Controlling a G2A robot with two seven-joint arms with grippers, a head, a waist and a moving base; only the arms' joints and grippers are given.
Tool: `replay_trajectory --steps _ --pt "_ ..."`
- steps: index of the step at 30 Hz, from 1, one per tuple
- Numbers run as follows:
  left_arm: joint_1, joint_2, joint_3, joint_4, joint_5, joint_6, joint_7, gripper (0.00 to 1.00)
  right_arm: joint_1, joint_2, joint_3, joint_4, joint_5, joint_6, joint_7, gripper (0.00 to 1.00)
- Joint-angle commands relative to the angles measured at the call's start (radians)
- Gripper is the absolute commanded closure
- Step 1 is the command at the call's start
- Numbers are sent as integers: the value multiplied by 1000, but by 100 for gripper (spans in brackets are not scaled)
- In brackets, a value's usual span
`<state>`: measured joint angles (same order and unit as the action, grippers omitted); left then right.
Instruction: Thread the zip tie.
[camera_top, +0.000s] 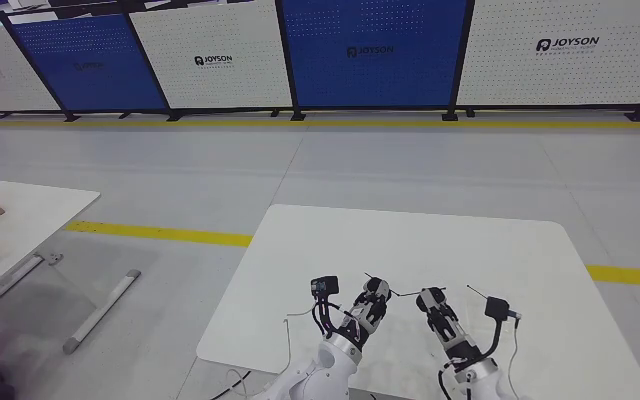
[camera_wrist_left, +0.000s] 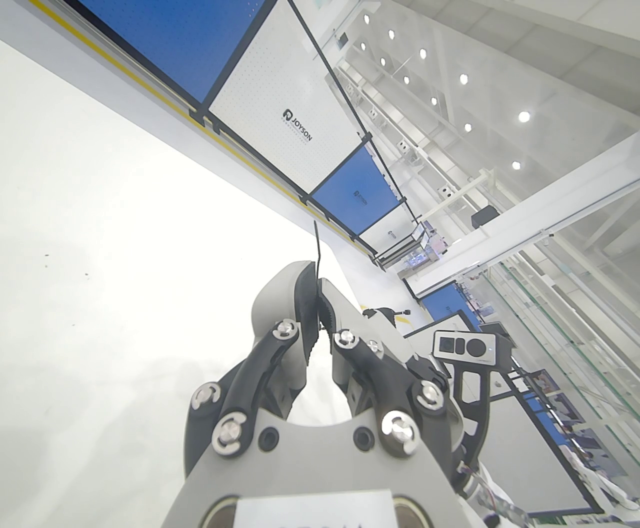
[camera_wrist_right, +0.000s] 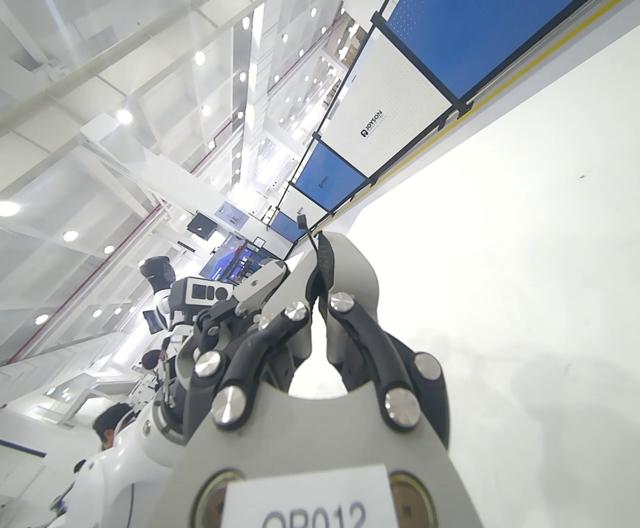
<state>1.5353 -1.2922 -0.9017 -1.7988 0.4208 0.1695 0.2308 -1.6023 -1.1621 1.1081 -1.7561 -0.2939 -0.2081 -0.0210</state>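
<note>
1 zip tie (camera_wrist_left: 316, 245) is held over 1 table (camera_top: 450, 240) | tail is pinched in closed left gripper (camera_wrist_left: 317, 282) | head end is pinched in closed right gripper (camera_wrist_right: 320, 255)

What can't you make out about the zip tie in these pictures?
- Top view: zip tie between left gripper and right gripper, too thin to tell if threaded.
- Left wrist view: its clamped stretch, hidden by the fingers.
- Right wrist view: its head, slot too small.

a big industrial hall; blue and white perforated partition panels (camera_top: 370, 50) line a grey floor (camera_top: 400, 160) marked with a yellow line (camera_top: 160, 233); high ceiling (camera_wrist_left: 500, 60) with beams (camera_wrist_left: 550, 195) and round lamps (camera_wrist_left: 523, 116); white tables (camera_top: 420, 250)
</note>
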Motion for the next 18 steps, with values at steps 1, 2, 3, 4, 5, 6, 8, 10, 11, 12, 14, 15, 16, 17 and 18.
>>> replay_trajectory --steps 1,2,3,4,5,6,8,10,11,12,14,15,16,17,18 --pt "0 0 0 0 0 0 0 100 0 -1 0 0 -2 0 1 100" --pt "0 0 0 0 0 0 0 100 0 -2 1 0 -2 0 2 100" --pt "0 0 0 0 0 0 0 100 0 -3 1 0 -4 1 3 100" --pt "0 0 0 0 0 0 0 100 0 -4 0 0 -5 2 4 100" --pt "0 0 0 0 0 0 0 100 -1 -4 0 0 -6 4 5 100" --pt "0 0 0 0 0 0 0 100 -1 -5 0 0 -8 6 6 100" --pt "0 0 0 0 0 0 0 100 0 -7 -2 -1 -11 9 8 100" --pt "0 0 0 0 0 0 0 100 0 -9 -2 -1 -13 11 9 100" --pt "0 0 0 0 0 0 0 100 1 -10 -3 0 -13 12 10 100" --pt "0 0 0 0 0 0 0 100 1 -10 -3 0 -14 13 11 100" --pt "0 0 0 0 0 0 0 100 1 -12 -4 1 -14 13 14 100" --pt "0 0 0 0 0 0 0 100 2 -13 -5 2 -11 12 18 100" --pt "0 0 0 0 0 0 0 100 3 -14 -6 2 -5 8 22 100" --pt "0 0 0 0 0 0 0 100 3 -15 -6 4 6 0 28 100" --pt "0 0 0 0 0 0 0 100 3 -15 -6 4 6 0 28 100"
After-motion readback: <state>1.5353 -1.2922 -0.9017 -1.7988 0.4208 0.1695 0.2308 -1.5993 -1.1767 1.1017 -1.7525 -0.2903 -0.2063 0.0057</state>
